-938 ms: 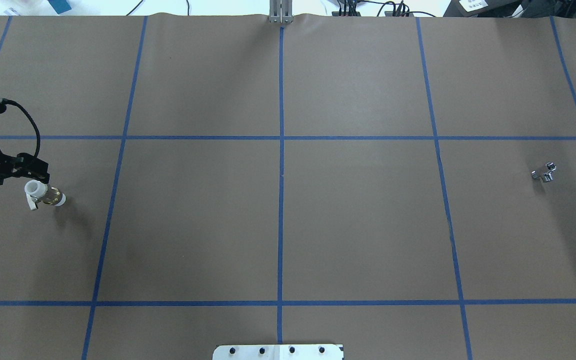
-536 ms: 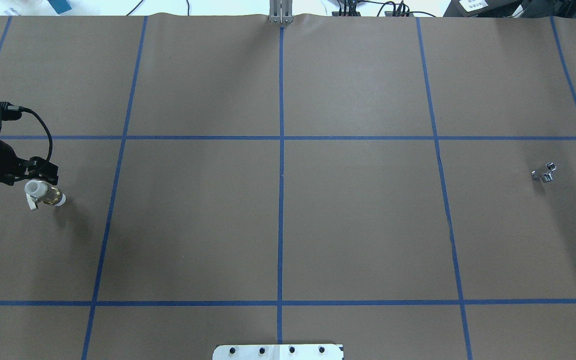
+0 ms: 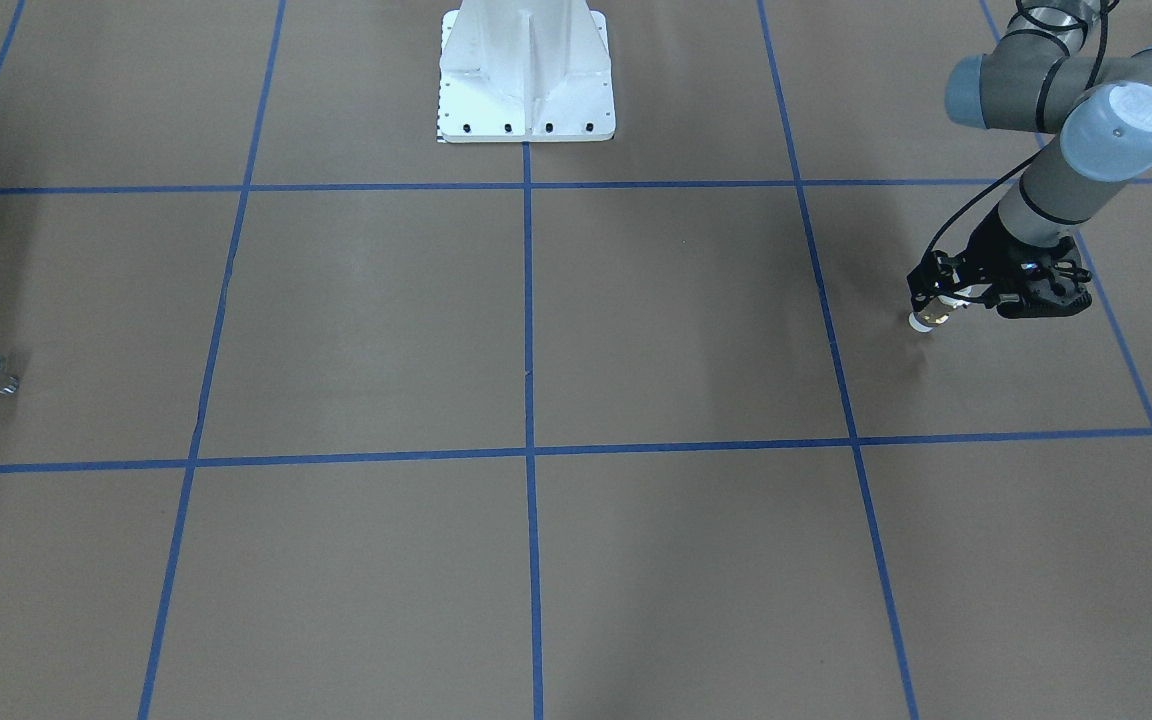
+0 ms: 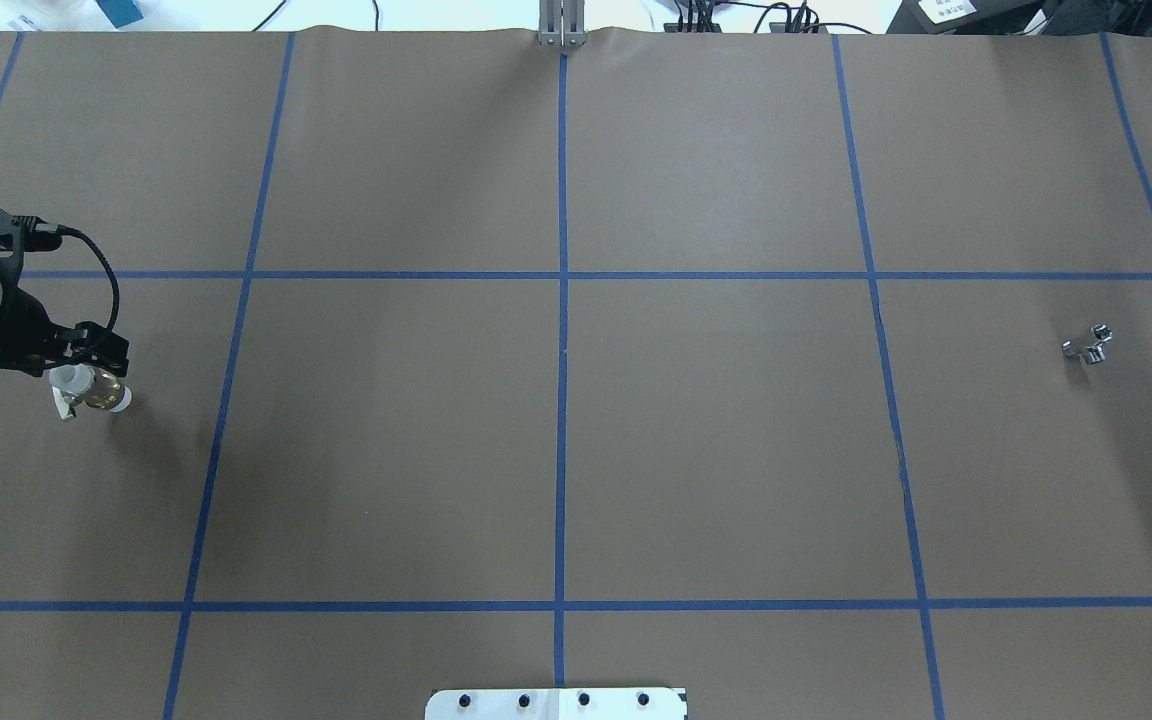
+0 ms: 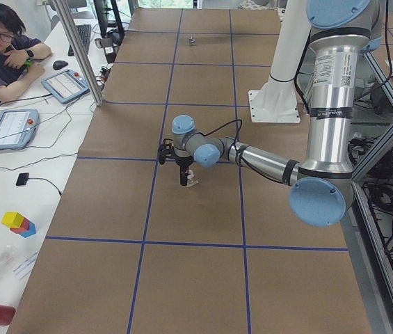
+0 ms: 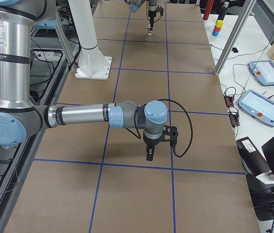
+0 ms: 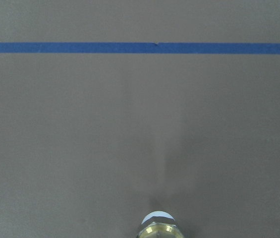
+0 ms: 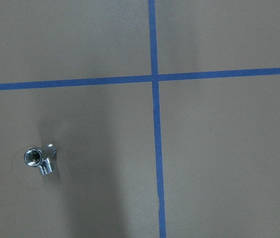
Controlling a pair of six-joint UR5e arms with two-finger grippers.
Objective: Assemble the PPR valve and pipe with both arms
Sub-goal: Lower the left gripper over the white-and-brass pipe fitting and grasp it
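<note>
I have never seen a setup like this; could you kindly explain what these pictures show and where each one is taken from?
This is one robot with two grey tubular arms, a left arm and a right arm, on a white bolted base. Each arm ends in a black two-finger gripper. Two cameras look down on the brown paper-covered table, two look along it from its ends, and one sits on each wrist. On the table lie a short white-and-brass PPR valve and, far across from it, a small chrome-silver metal pipe fitting. The left gripper hangs right over the valve; it is open and does not grip it. The right gripper hangs above the paper, and its wrist camera shows the fitting lying free.
</note>
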